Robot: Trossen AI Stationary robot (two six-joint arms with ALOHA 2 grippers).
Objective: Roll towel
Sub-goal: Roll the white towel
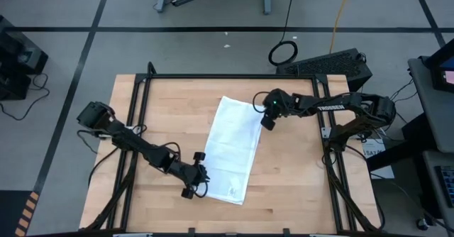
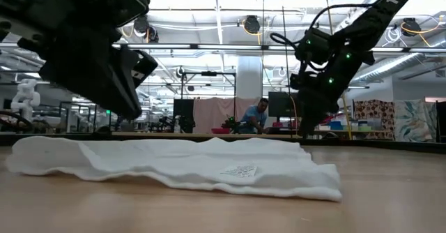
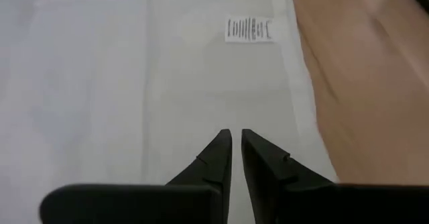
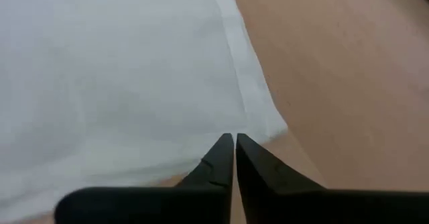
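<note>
White towel (image 1: 232,150) lies flat, unrolled, mid-table, long axis running near-to-far; care label (image 3: 248,30) at near end. Left gripper (image 1: 196,182) by near-left edge, fingers together, gripping nothing. Right gripper (image 1: 267,120) beside far-right corner, fingers together, empty (cloth edge just ahead). Likely staged at opposite ends to start the roll.

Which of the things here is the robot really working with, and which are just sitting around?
Part of the job:
- towel, spread flat on the table
- left tool, shut, at the towel's near end
- right tool, shut, at its far corner

Just lying about:
- black box behind the table
- cable loop on the floor
</note>
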